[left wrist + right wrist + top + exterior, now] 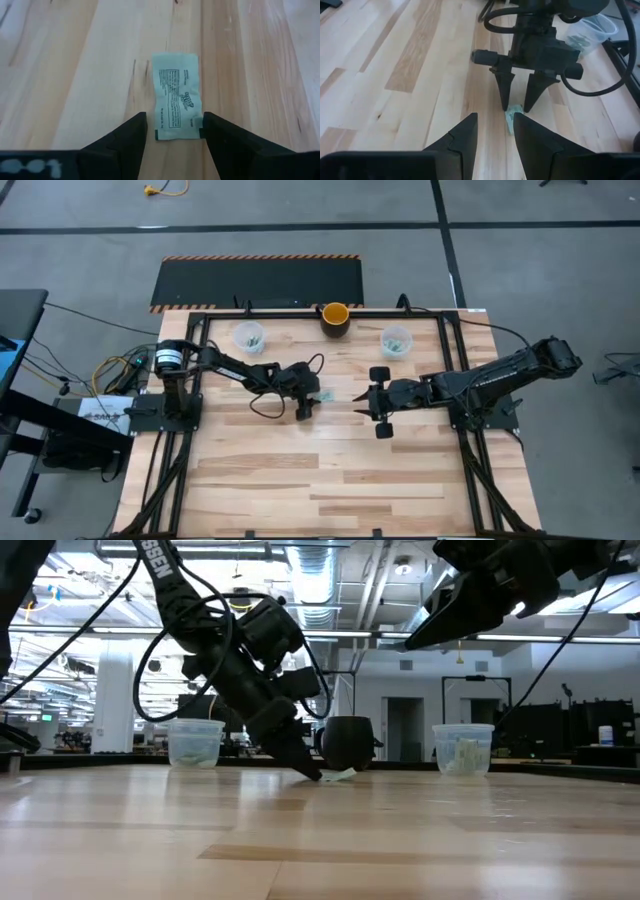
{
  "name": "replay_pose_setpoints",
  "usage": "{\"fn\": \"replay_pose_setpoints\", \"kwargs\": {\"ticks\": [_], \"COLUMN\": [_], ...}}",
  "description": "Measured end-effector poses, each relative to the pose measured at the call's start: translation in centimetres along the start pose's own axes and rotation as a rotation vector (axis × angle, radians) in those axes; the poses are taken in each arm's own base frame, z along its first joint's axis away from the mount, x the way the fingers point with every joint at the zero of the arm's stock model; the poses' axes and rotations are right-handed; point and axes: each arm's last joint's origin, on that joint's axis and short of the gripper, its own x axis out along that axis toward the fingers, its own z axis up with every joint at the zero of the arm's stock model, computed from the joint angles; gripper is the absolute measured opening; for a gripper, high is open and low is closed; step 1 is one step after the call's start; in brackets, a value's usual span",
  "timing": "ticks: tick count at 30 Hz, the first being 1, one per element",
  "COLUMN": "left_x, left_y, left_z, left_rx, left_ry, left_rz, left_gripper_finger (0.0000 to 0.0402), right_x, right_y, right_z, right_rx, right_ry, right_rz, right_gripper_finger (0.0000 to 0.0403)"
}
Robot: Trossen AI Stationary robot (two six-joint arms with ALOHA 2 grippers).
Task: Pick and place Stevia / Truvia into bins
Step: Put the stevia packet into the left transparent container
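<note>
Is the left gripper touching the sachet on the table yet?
Cannot tell. In the left wrist view the open left gripper straddles the sachet, its edges right at the fingers; no view plainly shows contact or a gap.

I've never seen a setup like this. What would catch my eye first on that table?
Two dark arms meet mid-table: the left gripper, fingers open, straddles one small green sachet lying flat on the wood. The right gripper hangs above the table, facing it. Along the far edge stand two clear cups and a dark mug, yellow-orange inside, between them.
</note>
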Motion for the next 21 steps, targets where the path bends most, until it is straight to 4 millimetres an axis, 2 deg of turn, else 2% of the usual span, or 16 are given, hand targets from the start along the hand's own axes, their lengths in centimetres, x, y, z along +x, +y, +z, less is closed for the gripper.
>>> {"fn": "replay_pose_setpoints", "kwargs": {"ticks": [3, 5, 12, 18, 21], "left_x": [0.0, 0.1, 0.1, -0.2, -1.4], "left_y": [0.0, 0.0, -0.1, -1.0, -1.2], "left_z": [0.0, -0.1, -0.2, 0.4, 0.8], "left_rx": [-0.001, -0.003, -0.007, 0.021, 0.042], "left_ry": [0.003, 0.005, 0.009, -0.035, -0.025], "left_rz": [0.000, 0.000, -0.001, 0.022, 0.034], "left_gripper_finger": [0.0174, 0.0148, 0.0018, 0.0006, 0.0004], "right_x": [0.0, 0.0, 0.0, 0.0, 0.0], "right_y": [0.0, 0.0, 0.0, 0.0, 0.0], "right_z": [-0.1, -0.1, -0.1, -0.1, -0.1], "right_rx": [-0.001, -0.001, 0.006, 0.006, 0.006], "right_ry": [0.007, 0.009, 0.013, 0.013, 0.015], "right_rz": [0.001, 0.001, 0.002, 0.002, 0.002], "right_gripper_finger": [0.0121, 0.0121, 0.0121, 0.0121, 0.0121]}}
